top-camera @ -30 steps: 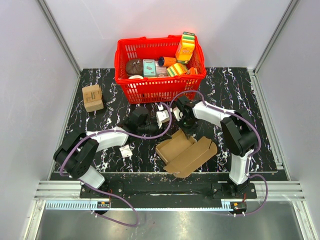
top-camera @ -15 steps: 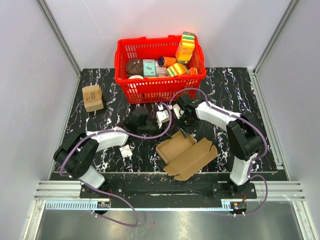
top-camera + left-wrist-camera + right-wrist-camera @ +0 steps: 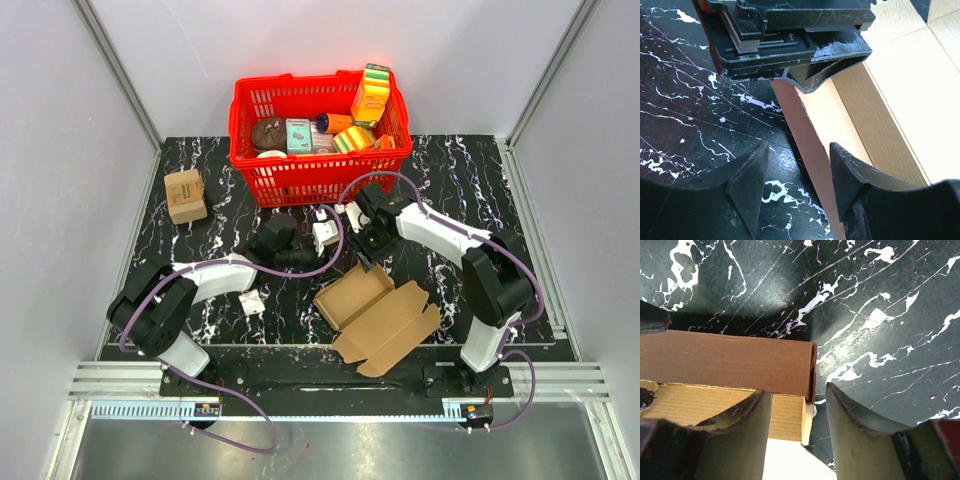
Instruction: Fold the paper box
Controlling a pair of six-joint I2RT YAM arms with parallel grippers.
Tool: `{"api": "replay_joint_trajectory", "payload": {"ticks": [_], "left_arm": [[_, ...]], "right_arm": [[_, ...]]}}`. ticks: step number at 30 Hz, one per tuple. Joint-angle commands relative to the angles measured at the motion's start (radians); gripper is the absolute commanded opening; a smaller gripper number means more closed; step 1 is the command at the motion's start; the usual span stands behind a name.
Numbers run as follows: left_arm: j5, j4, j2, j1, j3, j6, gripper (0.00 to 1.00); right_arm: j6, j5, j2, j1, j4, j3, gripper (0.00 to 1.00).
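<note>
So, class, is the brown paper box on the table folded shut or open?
Open, only partly folded: the paper box lies with its lid panel spread flat, its inside showing and several side walls raised.

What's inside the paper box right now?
Only bare cardboard shows inside the paper box; no contents visible. Its far corner, beneath the right gripper, is covered.

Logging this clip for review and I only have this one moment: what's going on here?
Two robot arms are working on the paper box, which lies on the table near their bases with its flaps spread and its lid not yet folded. The right gripper sits at the box's far wall, jaws apart around the wall's edge and not clamped. The left gripper is also open and points at that same wall from the left.
</note>
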Motion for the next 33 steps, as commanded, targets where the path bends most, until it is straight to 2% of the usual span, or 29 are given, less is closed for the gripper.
{"api": "replay_joint_trajectory", "payload": {"ticks": [1,9,19,25,33], "left_arm": [[0.008,0.039,0.002,0.001,0.038,0.004,0.56],[0.000,0.039,0.003,0.001,0.038,0.004,0.56],[-0.009,0.037,0.000,0.003,0.037,0.007,0.56],[-0.015,0.037,-0.003,0.003,0.035,0.007,0.56],[-0.009,0.033,0.003,0.003,0.041,0.008,0.56]], "right_arm": [[0.006,-0.017,-0.002,0.009,0.018,0.026,0.52],[0.010,-0.006,0.060,0.009,0.056,0.018,0.53],[0.046,0.033,0.023,0.009,0.194,-0.077,0.59],[0.055,0.084,0.025,0.011,0.223,-0.101,0.64],[0.056,0.069,0.000,0.011,0.231,-0.108,0.67]]}}
